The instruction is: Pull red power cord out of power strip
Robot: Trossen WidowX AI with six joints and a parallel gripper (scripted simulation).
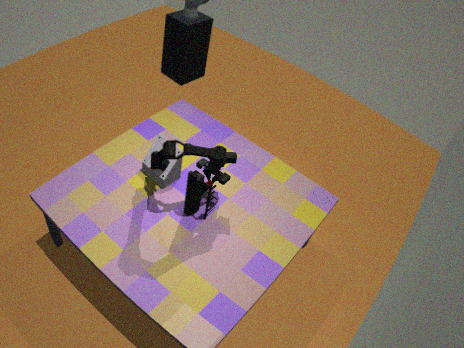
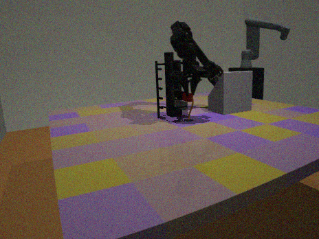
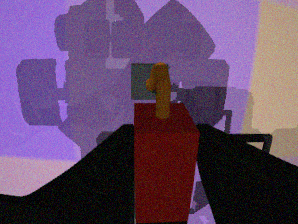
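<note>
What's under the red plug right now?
In the wrist view, the plug sits clamped in the pincer, over purple tabletop and the arm's shadow. An orange cord runs off its far end. The plug hides whatever lies directly beneath it.

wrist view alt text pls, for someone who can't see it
A red plug sits clamped between two black fingers, seen from just behind. A short orange cord rises from its far end, over the arm's shadow on a purple tabletop.
</note>
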